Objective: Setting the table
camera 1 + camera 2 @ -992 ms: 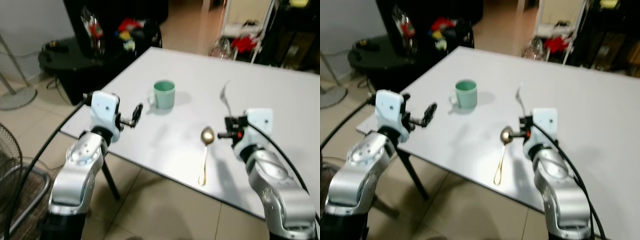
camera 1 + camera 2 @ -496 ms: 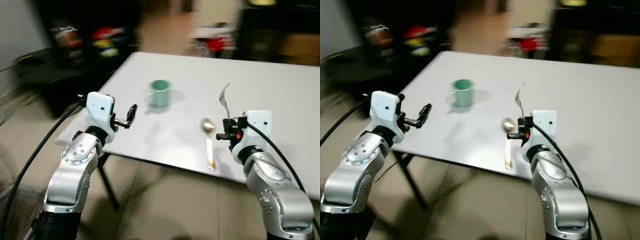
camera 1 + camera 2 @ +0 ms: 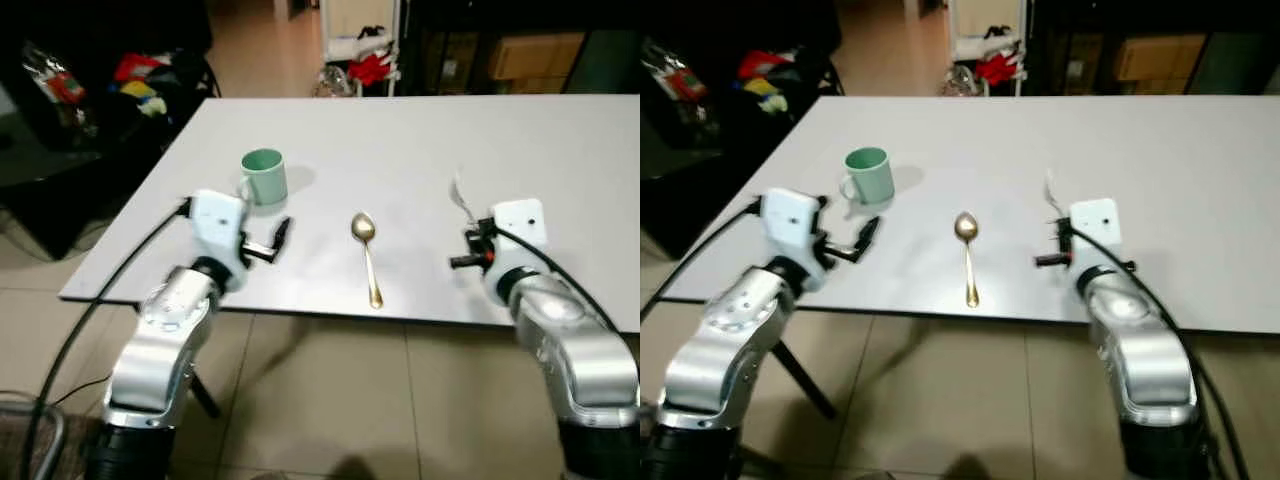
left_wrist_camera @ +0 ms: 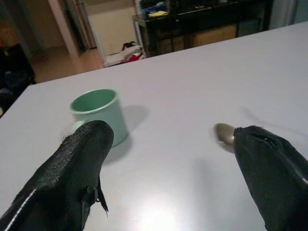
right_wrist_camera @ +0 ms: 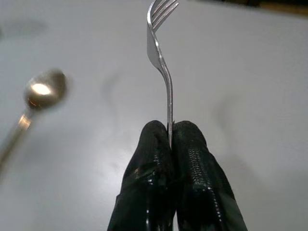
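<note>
Fork [image 5: 165, 72] stays pinched in right end effector [image 5: 170, 137]; left end effector [image 4: 168, 139] remains spread

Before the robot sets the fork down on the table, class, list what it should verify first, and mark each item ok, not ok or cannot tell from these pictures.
1. Fork held firmly: ok. The right tool is shut on its handle, tines pointing away.
2. Bare table to lay the fork on: ok. White surface lies open to the right of the spoon.
3. Spoon already laid flat: ok, bowl pointing away from the robot.
4. Mug out of the way: ok, upright far to the left.
5. Left tool free: ok, open and holding nothing, above the table near the mug.
6. Fork's height above the table: cannot tell.
</note>
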Controlling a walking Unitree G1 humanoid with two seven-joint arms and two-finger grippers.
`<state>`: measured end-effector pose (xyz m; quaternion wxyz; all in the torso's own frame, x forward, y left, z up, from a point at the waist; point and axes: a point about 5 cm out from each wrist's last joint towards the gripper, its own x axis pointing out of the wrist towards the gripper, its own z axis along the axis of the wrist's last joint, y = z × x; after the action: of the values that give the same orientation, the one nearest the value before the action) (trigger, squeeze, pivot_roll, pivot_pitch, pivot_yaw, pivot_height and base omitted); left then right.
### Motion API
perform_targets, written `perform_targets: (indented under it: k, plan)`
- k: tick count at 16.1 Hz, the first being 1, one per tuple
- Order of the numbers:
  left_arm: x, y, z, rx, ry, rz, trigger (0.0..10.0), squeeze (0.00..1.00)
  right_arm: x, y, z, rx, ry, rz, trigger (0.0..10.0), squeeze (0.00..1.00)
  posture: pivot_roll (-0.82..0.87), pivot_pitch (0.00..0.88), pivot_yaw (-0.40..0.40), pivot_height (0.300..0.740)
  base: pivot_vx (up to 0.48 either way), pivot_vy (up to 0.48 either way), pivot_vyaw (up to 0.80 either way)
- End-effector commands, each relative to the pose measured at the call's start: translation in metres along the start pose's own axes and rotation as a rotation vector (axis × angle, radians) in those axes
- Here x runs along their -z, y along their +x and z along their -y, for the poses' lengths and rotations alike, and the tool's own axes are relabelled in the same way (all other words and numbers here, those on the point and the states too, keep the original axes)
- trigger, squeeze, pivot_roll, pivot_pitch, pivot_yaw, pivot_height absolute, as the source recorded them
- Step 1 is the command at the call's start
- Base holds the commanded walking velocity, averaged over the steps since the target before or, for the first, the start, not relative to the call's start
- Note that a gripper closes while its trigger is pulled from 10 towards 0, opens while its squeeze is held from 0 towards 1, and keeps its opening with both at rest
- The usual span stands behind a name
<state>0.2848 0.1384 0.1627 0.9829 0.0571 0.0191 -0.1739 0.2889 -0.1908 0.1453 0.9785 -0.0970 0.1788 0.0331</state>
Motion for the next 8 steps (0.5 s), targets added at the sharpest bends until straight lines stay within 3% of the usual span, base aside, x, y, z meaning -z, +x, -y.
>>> perform_targets:
  k: [1, 2, 5, 8]
  plan:
    - [-0.002, -0.002, -0.005, -0.004, 0.012, -0.003, 10.0, 0.0, -0.005, 0.006, -0.012, -0.061, -0.015, 0.005, 10.0, 0.0, 0.04, 0.0, 0.079, 0.74, 0.0, 0.0, 0.0]
    - [0.001, -0.004, -0.002, 0.036, 0.012, -0.025, 10.0, 0.0, -0.007, 0.019, -0.015, -0.065, -0.064, -0.025, 10.0, 0.0, 0.05, 0.0, 0.073, 0.74, 0.0, 0.0, 0.0]
    - [0.008, -0.012, 0.005, 0.161, 0.02, -0.077, 10.0, 0.0, -0.008, 0.038, -0.022, -0.064, -0.08, -0.083, 10.0, 0.0, 0.06, 0.0, 0.062, 0.74, 0.0, 0.0, 0.0]
    - [0.02, -0.038, 0.024, 0.43, 0.038, -0.199, 10.0, 0.0, -0.005, 0.068, -0.043, -0.01, 0.052, -0.167, 10.0, 0.0, 0.1, 0.0, 0.029, 0.74, 0.0, 0.0, 0.0]
